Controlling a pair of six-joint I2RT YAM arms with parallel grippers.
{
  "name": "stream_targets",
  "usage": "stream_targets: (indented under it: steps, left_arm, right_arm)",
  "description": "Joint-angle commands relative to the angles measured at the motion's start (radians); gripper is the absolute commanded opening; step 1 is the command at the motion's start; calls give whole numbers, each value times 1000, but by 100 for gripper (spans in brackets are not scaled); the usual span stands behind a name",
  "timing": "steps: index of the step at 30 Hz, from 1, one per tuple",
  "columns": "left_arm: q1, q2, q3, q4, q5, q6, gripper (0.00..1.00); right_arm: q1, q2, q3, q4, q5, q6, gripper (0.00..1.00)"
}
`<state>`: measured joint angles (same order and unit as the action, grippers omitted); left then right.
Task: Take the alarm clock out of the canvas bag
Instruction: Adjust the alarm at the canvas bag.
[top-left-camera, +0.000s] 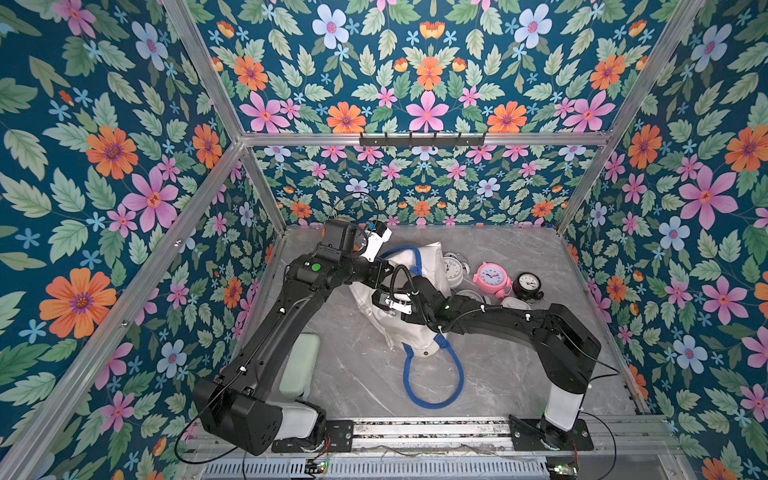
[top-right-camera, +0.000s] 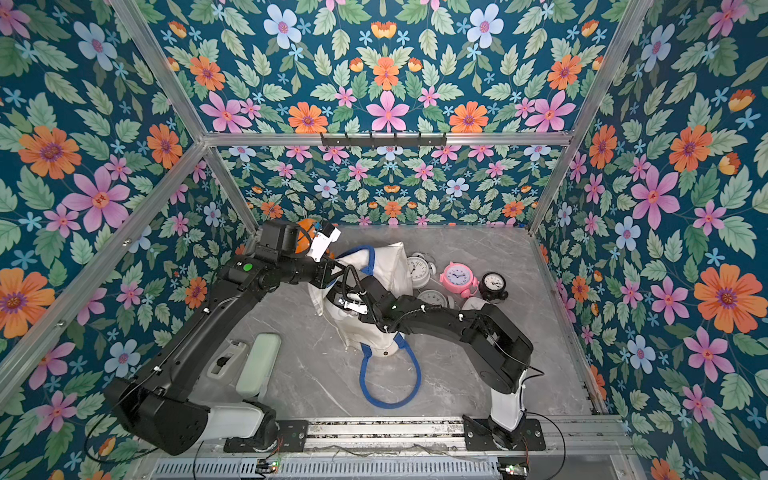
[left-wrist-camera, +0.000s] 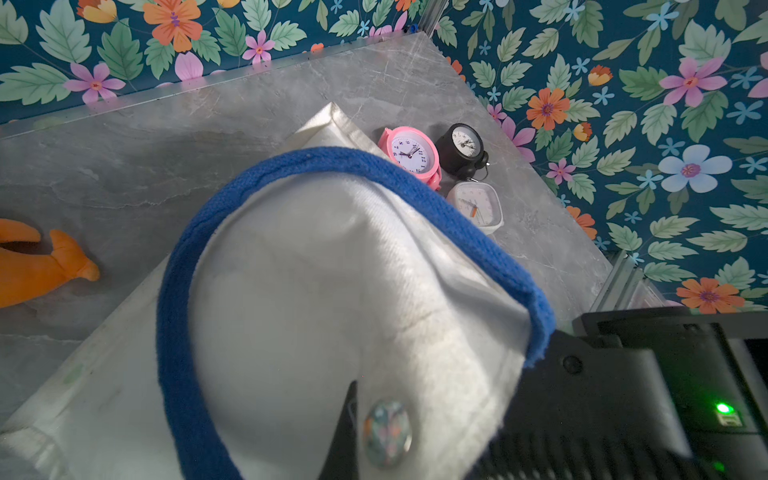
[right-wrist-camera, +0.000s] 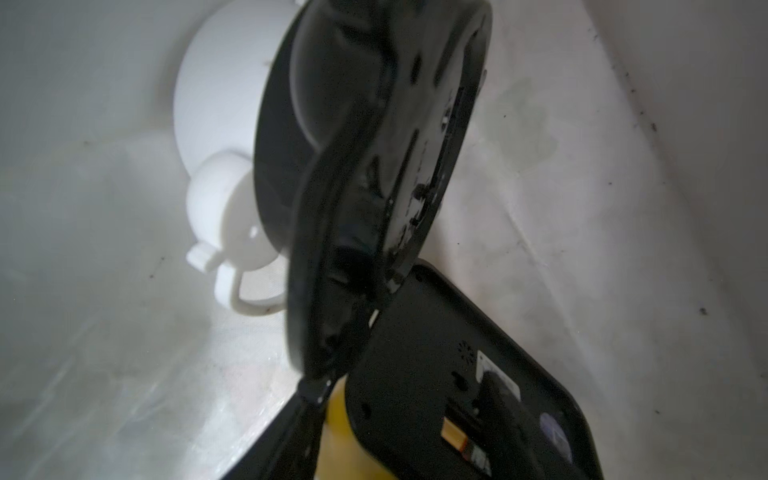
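Nearest the arm bases, a pale green case (top-left-camera: 299, 365) lies on the grey table (top-left-camera: 365, 386) at the left. Beside it, one blue handle (top-left-camera: 432, 405) of the canvas bag (top-left-camera: 411, 340) lies in a loop on the tabletop. The bag slumps at the middle of the table with its mouth turned up. The right gripper (top-left-camera: 380, 299) reaches down into that mouth. In the right wrist view a round black clock (right-wrist-camera: 374, 145) stands tilted inside the bag, and a white clock (right-wrist-camera: 216, 187) with a ring on top stands behind it. A flat black case (right-wrist-camera: 436, 374) with its battery slot showing lies closest to the camera. The jaws are part open and do not pinch any of these yet. Just past it, the left gripper (top-left-camera: 384, 272) is clenched on the bag's far rim and holds the fabric and the second handle (left-wrist-camera: 332, 160) raised. To the right of the bag, out on the table, are a white bell clock (top-left-camera: 452, 268), a pink clock (top-left-camera: 492, 279), a black clock (top-left-camera: 528, 286) and a square white clock (left-wrist-camera: 476, 205). At the far left, an orange plush toy (top-right-camera: 305, 235) lies behind the left arm, near the flowered wall (top-left-camera: 424, 183).
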<state>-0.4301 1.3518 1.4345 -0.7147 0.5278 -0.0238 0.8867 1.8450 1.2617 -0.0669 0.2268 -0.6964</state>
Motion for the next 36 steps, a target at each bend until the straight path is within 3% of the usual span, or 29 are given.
stream_targets:
  steps: [1,16,25,30,36]
  left_arm:
    - [-2,-8,8,33,78,-10,0]
    - [-7,4,1,63,96,-118,0]
    - [-6,38,-6,147,130,-348,0]
    - [-6,42,-22,216,133,-545,0]
    - [3,48,11,203,126,-701,0]
  right_arm:
    - [-12,9,44,-25,-13,60,60]
    - [-55,36,139,-80,-52,214,58]
    - [-89,41,139,-93,-89,230,57]
    - [-97,21,145,-124,-117,244,56]
    - [-100,-15,169,-212,-185,237,56]
